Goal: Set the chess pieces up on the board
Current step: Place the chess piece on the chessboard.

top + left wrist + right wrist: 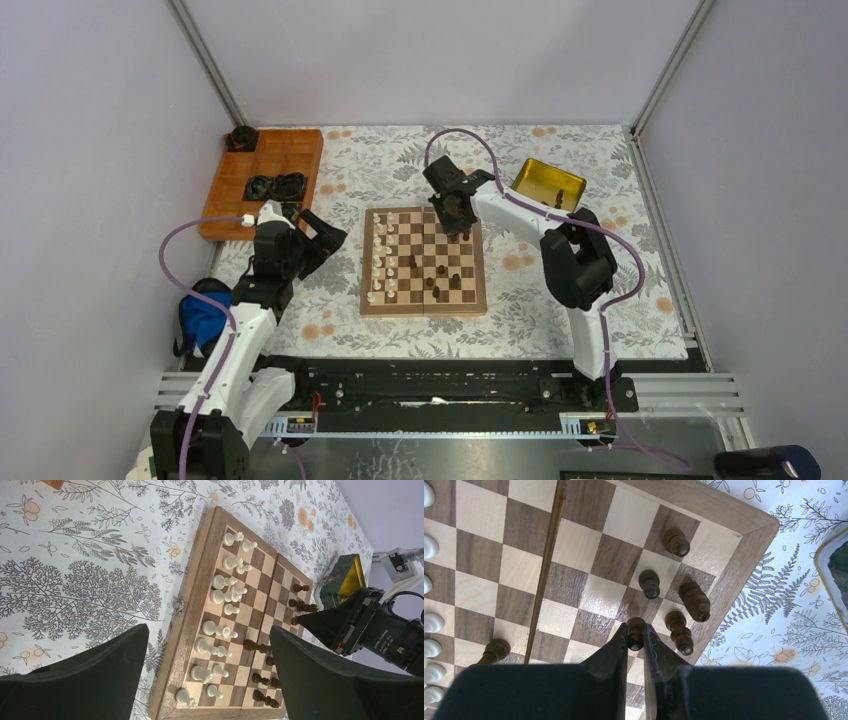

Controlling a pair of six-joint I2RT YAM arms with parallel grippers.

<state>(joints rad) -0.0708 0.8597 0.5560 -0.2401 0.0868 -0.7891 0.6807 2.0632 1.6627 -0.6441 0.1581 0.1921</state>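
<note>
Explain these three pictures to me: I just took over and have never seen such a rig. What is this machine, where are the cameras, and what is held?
These are two robot arms bolted side by side, each ending in a two-finger claw. The wide picture is from a camera above and behind them, showing the left arm and the right arm. The other two are from cameras on the wrists, looking past each claw's fingers. On the cloth lie the board, an orange tray and a gold tin. The white pieces stand along the board's left side; some dark pieces stand on its right. The right claw is shut on a dark pawn near the far right corner. The left claw is open and empty.
</note>
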